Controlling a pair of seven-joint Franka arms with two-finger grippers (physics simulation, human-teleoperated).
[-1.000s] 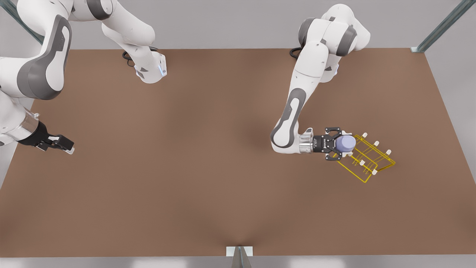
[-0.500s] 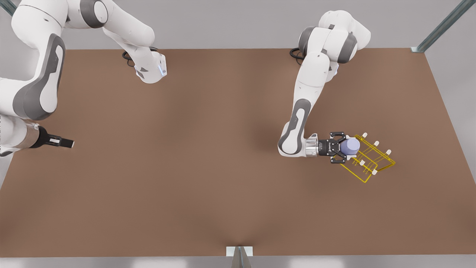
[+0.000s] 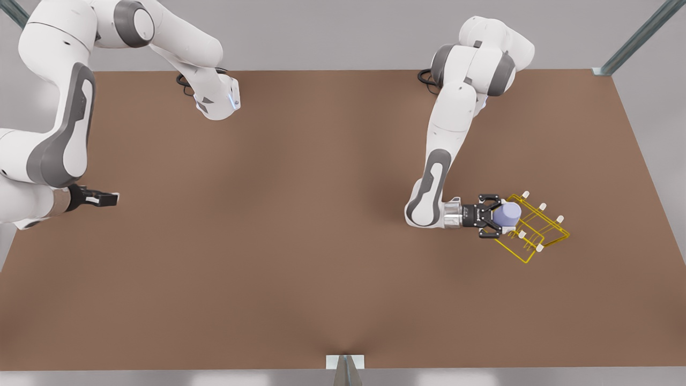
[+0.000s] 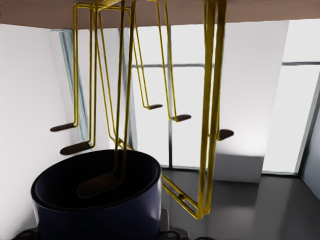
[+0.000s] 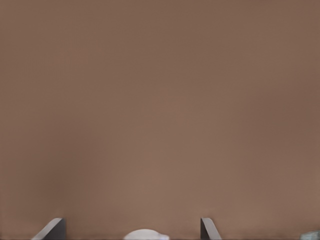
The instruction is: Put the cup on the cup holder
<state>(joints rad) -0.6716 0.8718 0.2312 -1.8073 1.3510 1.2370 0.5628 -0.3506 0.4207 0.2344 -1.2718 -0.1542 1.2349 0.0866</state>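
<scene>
One cup (image 3: pixel 507 214), one cup holder (image 3: pixel 541 236) with six capped prongs, two arms, one table (image 3: pixel 300 225).

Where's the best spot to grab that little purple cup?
Around its smooth side wall, probably, one finger on each side, since the cup is plain, round and has no handle. The left gripper holds it just so, coming from the front view's left, leaving the open mouth free for a prong of the cup holder. The right gripper waits far off.
</scene>
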